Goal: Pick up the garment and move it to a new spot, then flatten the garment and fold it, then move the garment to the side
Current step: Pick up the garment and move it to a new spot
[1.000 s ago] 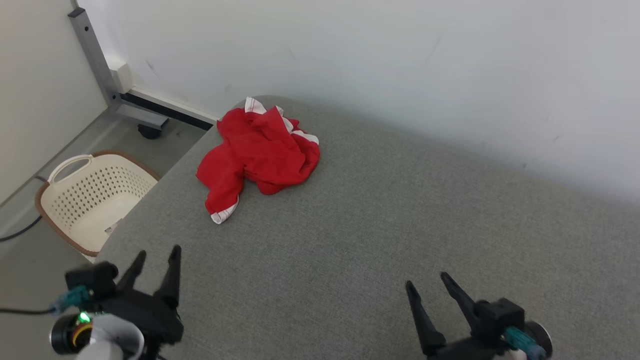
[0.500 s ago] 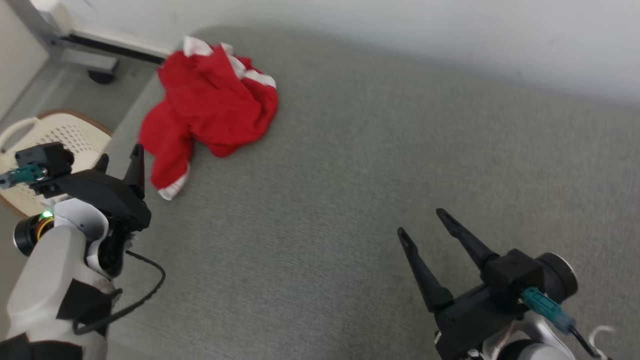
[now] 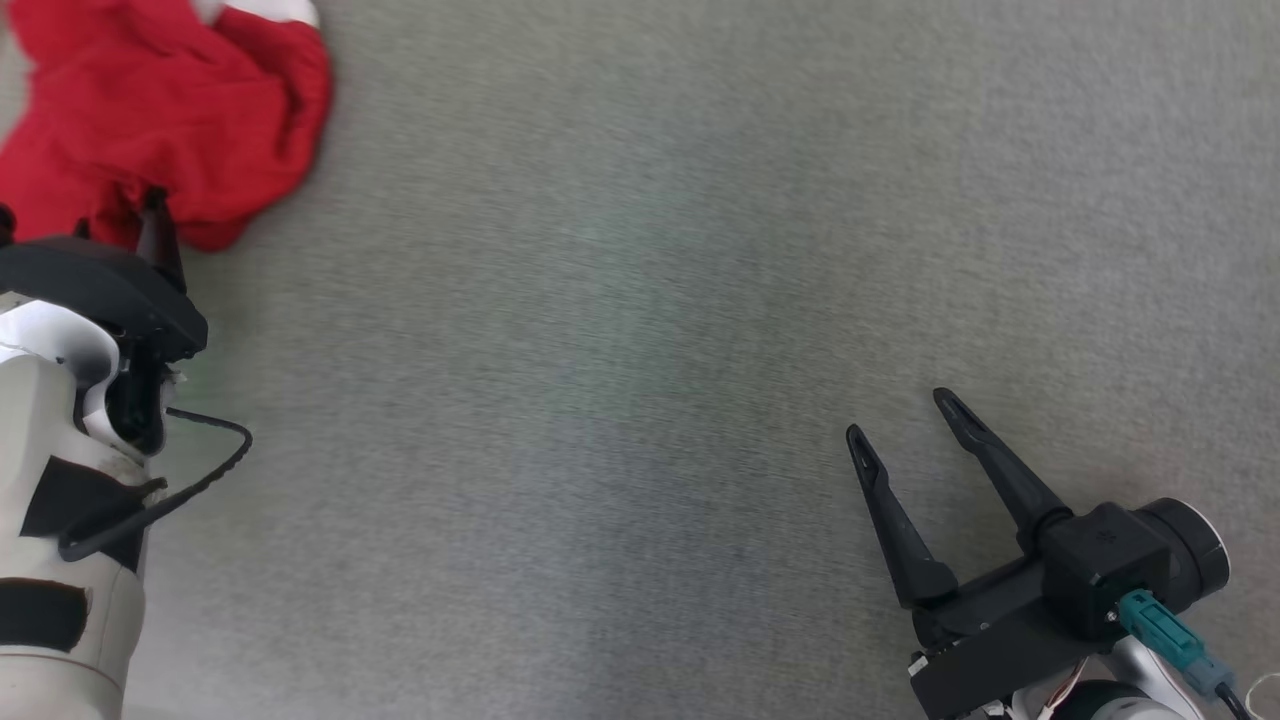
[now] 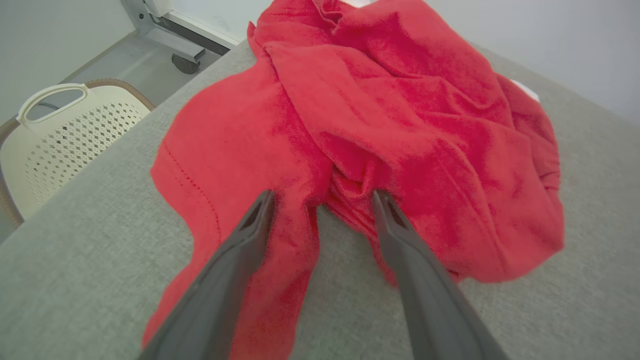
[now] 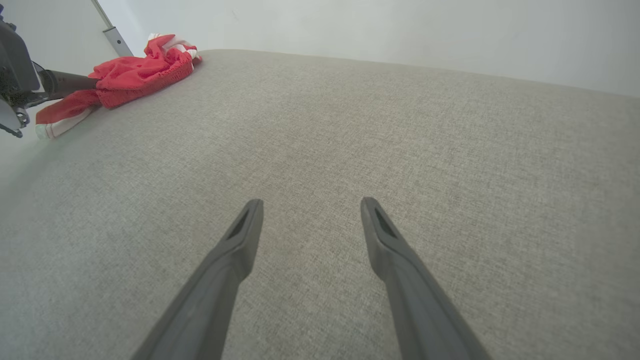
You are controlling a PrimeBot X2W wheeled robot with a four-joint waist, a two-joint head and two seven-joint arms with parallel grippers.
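The garment (image 3: 160,110), red with white trim, lies crumpled at the far left corner of the grey padded surface (image 3: 640,350). My left gripper (image 3: 115,225) stands open at its near edge. In the left wrist view the garment (image 4: 380,115) is close ahead, and the left gripper (image 4: 322,195) has its two fingertips spread over the cloth's near folds without pinching any. My right gripper (image 3: 900,415) hovers open over bare surface at the lower right, far from the cloth. In the right wrist view the right gripper (image 5: 310,202) points at bare surface, and the garment (image 5: 135,75) lies far off at the upper left.
A cream perforated basket (image 4: 60,135) sits on the floor beyond the surface's left edge. A grey metal frame leg on a wheel (image 4: 175,42) stands behind it. A white wall (image 5: 400,35) runs along the surface's far side.
The head camera has tilted down and the whole picture has shifted. My left arm has reached forward, bringing its open fingers to the garment's near edge. The right gripper stays open.
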